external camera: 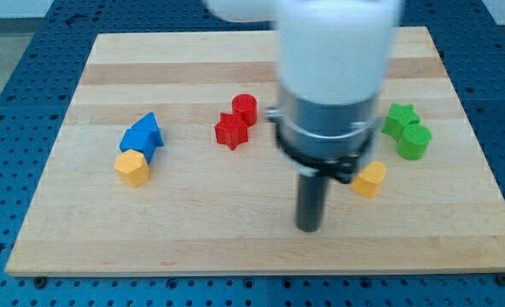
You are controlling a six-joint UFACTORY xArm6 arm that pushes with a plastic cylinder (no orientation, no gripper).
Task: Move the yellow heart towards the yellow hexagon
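Note:
The yellow heart (369,179) lies at the view's right of the wooden board, partly hidden by the arm. The yellow hexagon (133,168) lies at the view's left, touching the blue blocks above it. My tip (309,228) is at the lower end of the dark rod, below and to the left of the yellow heart, a short gap away. It is far to the right of the hexagon.
A blue triangle (150,128) and a blue block (136,141) sit just above the hexagon. A red star (231,130) and red cylinder (245,107) lie near the middle. A green star (399,118) and green cylinder (414,141) lie at the right. The board's edge (261,271) runs along the bottom.

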